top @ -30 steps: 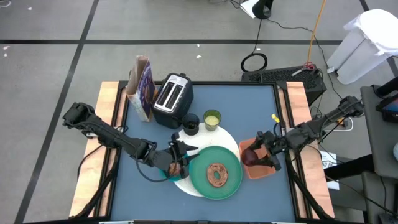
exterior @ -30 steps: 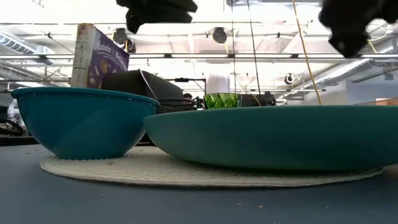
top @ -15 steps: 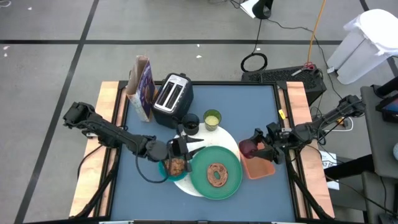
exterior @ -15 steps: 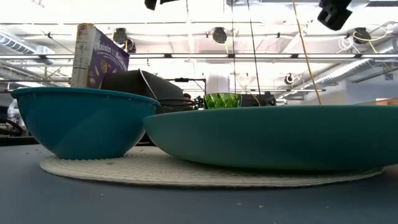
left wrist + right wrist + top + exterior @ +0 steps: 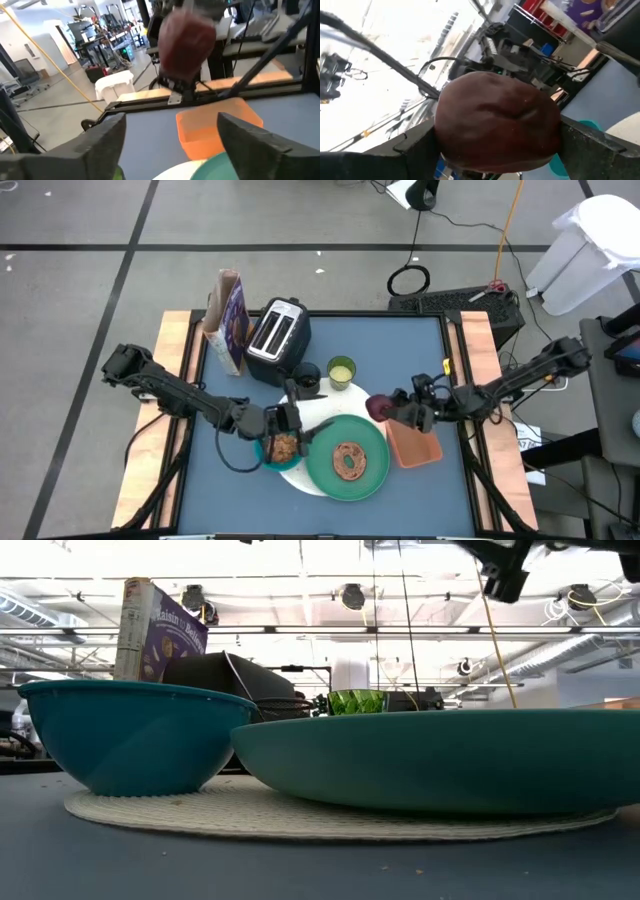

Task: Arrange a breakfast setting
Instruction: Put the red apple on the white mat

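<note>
Red fruit (image 5: 380, 407) | clamped, right gripper (image 5: 392, 409) | arm outstretched over table

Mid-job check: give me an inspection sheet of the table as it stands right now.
Surface: blue table top, wooden side rails.
Job's things: green plate holding a brown round pastry, teal bowl and white round mat grouped at front; black cup and yellow-green cup behind; red fruit lifted.
Clutter: toaster, cereal box, orange tray.
Grippers: left pincer open above the bowl; right pincer shut on the fruit, above the table beside the tray.
Cables: on the floor behind the table.
Surroundings: grey floor, white bin.
</note>
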`<control>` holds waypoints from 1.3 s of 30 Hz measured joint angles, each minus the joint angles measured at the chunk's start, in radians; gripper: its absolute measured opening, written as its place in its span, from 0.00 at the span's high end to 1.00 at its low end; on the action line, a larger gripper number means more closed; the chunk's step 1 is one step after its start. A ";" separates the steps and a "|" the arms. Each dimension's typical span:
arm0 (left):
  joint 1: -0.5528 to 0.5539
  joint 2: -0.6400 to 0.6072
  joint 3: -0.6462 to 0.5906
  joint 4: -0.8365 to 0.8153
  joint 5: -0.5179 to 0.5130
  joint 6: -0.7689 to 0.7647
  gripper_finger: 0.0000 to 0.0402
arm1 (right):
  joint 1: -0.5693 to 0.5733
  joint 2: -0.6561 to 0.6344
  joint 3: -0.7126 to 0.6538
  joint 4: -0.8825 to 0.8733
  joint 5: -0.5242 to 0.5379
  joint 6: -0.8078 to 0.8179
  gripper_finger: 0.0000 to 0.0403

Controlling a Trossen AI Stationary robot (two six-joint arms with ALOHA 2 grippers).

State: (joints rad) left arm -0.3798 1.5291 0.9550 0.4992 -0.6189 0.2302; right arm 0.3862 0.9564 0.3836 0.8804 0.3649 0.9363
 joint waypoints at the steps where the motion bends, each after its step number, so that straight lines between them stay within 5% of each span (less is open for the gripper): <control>1: 0.000 0.000 0.000 0.013 0.000 0.000 0.18 | -0.007 0.018 0.000 0.013 0.000 0.011 0.19; 15: 0.032 0.025 0.000 0.132 0.103 -0.025 0.10 | -0.078 0.189 0.000 0.222 0.000 0.031 0.19; 28: 0.079 0.137 0.000 0.329 0.152 0.008 0.10 | -0.112 0.258 0.000 0.222 0.002 0.188 0.19; 39: 0.115 0.156 0.000 0.338 0.176 0.003 0.10 | -0.134 0.292 0.000 0.223 0.007 0.247 0.19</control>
State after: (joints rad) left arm -0.2644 1.6852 0.9554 0.8372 -0.4425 0.2329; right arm 0.2521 1.2488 0.3836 1.1035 0.3714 1.1833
